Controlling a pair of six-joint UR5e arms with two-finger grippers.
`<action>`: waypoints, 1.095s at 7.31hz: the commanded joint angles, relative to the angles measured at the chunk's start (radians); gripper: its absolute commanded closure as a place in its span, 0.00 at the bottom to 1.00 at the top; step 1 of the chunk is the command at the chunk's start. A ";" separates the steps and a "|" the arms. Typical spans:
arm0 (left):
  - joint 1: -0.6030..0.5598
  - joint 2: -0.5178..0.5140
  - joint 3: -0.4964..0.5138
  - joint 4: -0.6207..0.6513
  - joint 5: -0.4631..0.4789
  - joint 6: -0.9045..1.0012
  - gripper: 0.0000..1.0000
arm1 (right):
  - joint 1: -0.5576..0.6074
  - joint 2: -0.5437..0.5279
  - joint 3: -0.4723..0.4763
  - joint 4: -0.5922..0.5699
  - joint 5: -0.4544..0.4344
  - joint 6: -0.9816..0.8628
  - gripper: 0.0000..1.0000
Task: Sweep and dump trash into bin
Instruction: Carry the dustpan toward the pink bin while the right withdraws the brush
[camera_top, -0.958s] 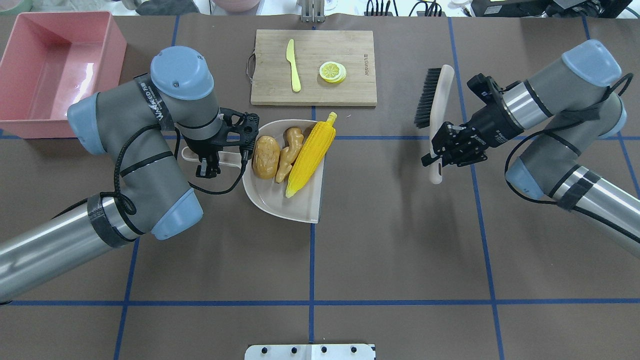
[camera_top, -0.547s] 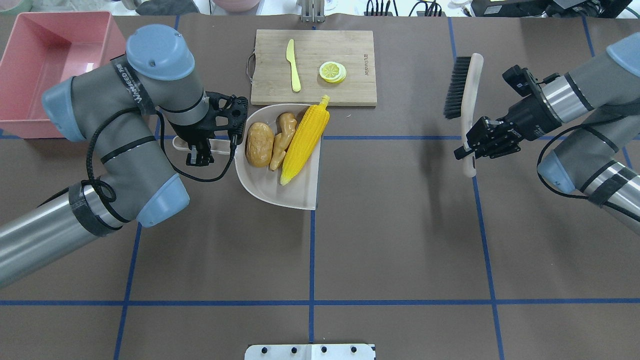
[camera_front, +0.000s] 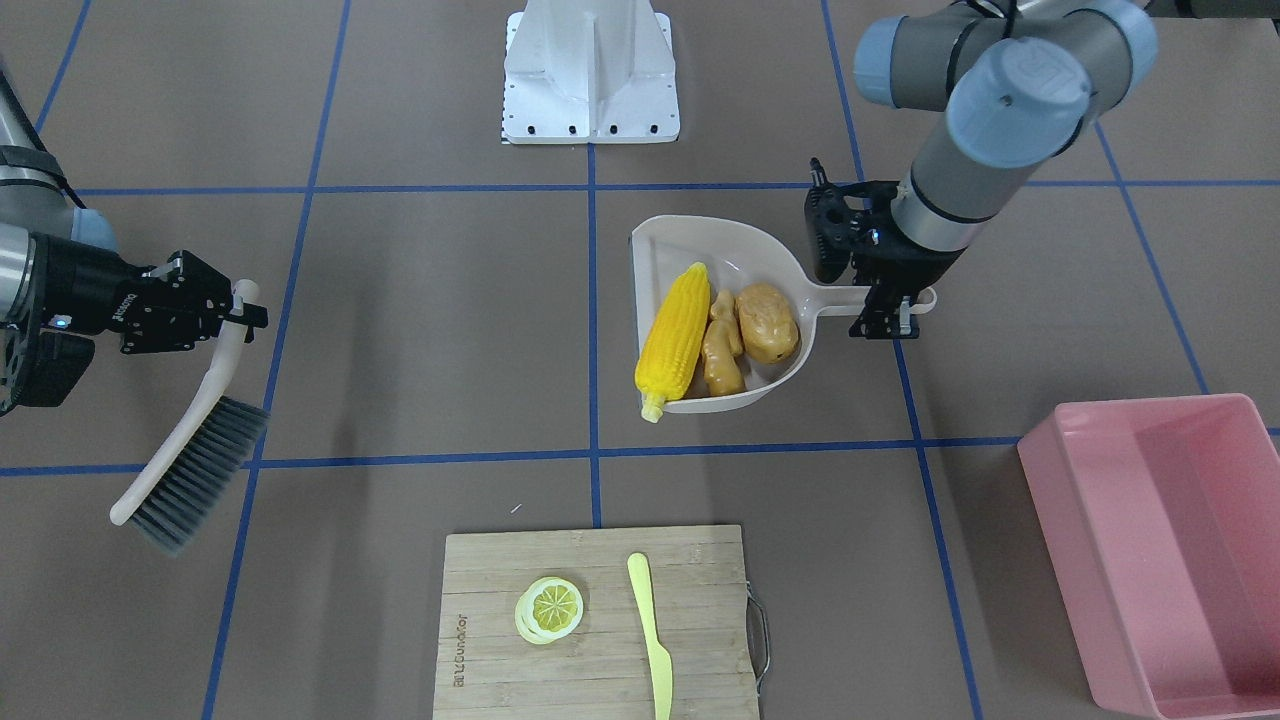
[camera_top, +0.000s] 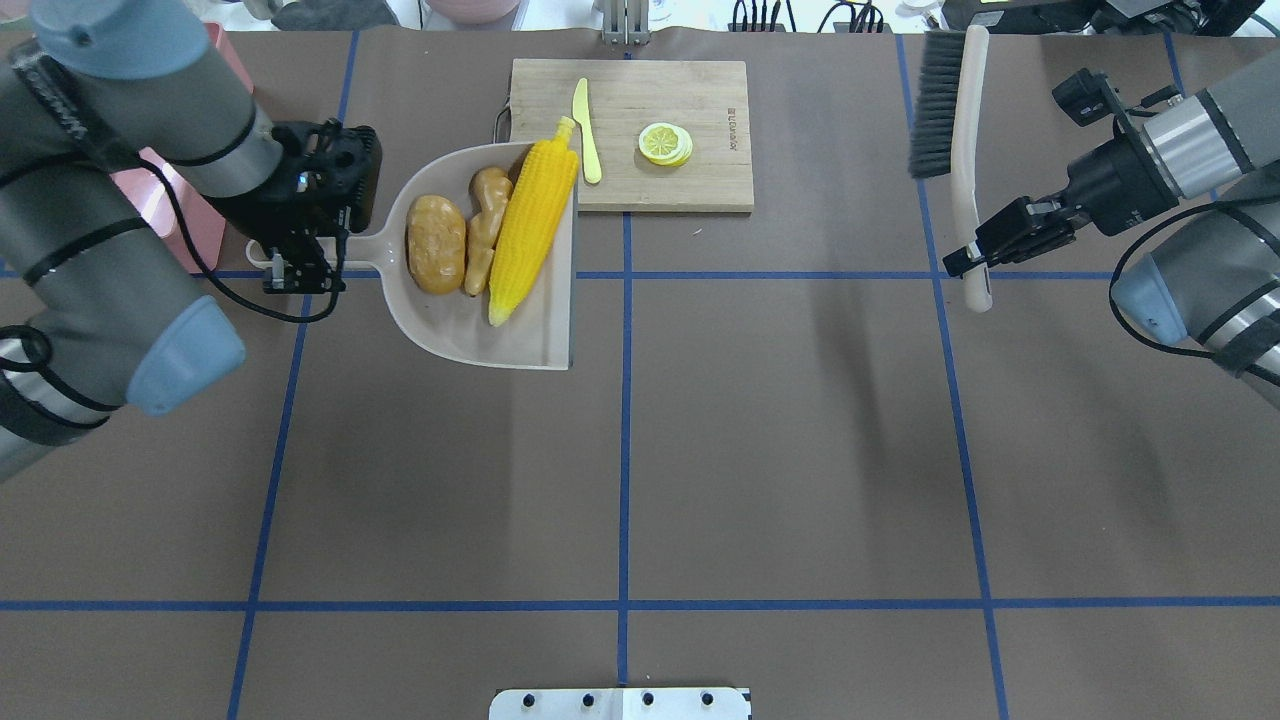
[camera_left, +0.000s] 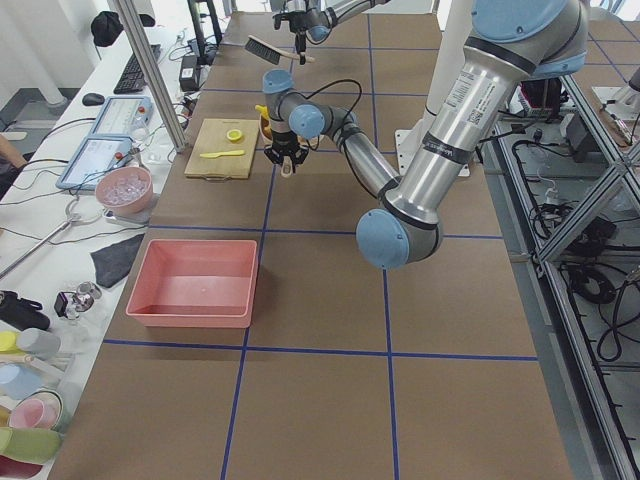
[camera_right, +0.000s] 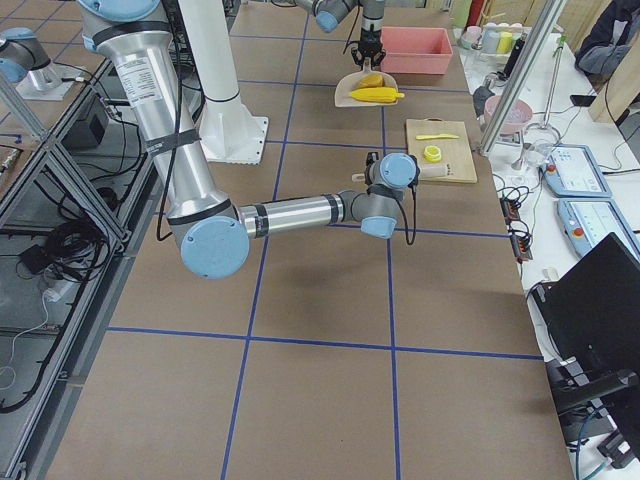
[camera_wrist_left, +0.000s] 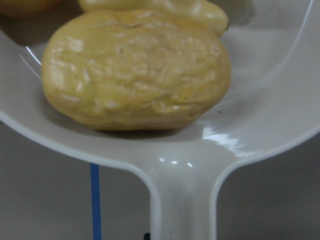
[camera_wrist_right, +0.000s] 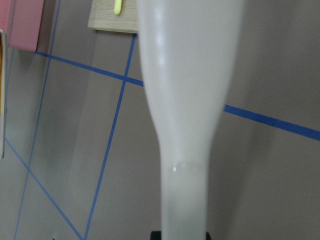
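Note:
The beige dustpan (camera_top: 470, 325) holds the yellow corn cob (camera_top: 530, 230), the tan ginger root (camera_top: 485, 225) and the brown potato (camera_top: 435, 245). My left gripper (camera_top: 300, 265) is shut on the dustpan handle and holds the pan level above the table. The left wrist view shows the potato (camera_wrist_left: 135, 75) just past the handle (camera_wrist_left: 182, 200). The pink bin (camera_front: 1150, 403) stands apart from the pan; in the overhead view my left arm hides most of the bin (camera_top: 165, 205). My right gripper (camera_top: 985, 255) is shut on the brush (camera_top: 955, 110), held up at the far right.
A wooden cutting board (camera_top: 690, 180) lies at the far middle with a yellow-green knife (camera_top: 585, 130) and a lemon slice (camera_top: 665, 143). In the overhead view the corn's tip overlaps the board's near left corner. The robot's base plate (camera_front: 590, 75) is on the near side.
My left arm has carried the loaded dustpan leftward and farther, nearer the bin. My right arm has drawn the brush rightward and toward the far edge.

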 joint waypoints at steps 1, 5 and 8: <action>-0.128 0.080 -0.051 0.004 -0.105 0.102 1.00 | 0.003 0.000 0.024 -0.002 0.011 -0.243 1.00; -0.357 0.236 -0.049 0.006 -0.211 0.306 1.00 | 0.023 0.011 0.038 -0.085 0.090 -0.190 1.00; -0.491 0.283 0.016 0.080 -0.211 0.494 1.00 | 0.023 0.015 0.060 -0.088 0.090 0.167 1.00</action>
